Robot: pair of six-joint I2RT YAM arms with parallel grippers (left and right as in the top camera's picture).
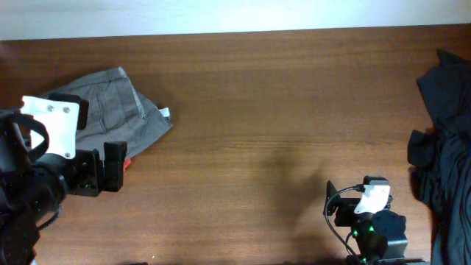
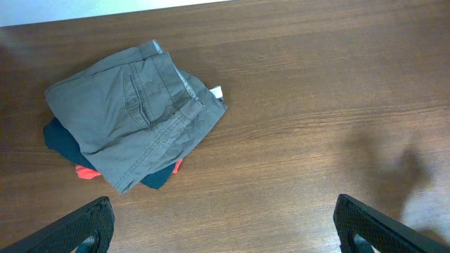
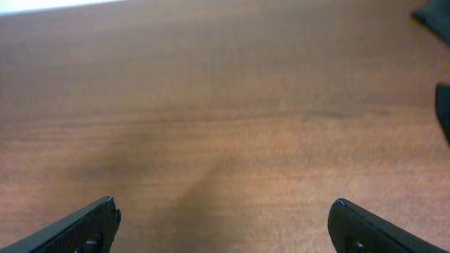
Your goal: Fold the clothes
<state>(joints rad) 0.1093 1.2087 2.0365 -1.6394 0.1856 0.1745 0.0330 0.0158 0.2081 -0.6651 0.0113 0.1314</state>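
Note:
Folded grey trousers (image 1: 121, 110) lie on top of a small stack at the left of the table; in the left wrist view the grey trousers (image 2: 137, 112) cover a folded dark blue piece (image 2: 60, 140) and a red piece (image 2: 86, 172). A heap of unfolded dark clothes (image 1: 445, 140) lies at the right edge, and its edge shows in the right wrist view (image 3: 441, 105). My left gripper (image 1: 110, 168) is open and empty, high above the table. My right gripper (image 1: 331, 202) is open and empty over bare wood, left of the dark heap.
The brown wooden table (image 1: 280, 110) runs to a white wall along its far edge. A white label (image 1: 165, 112) sticks out of the trousers' right side.

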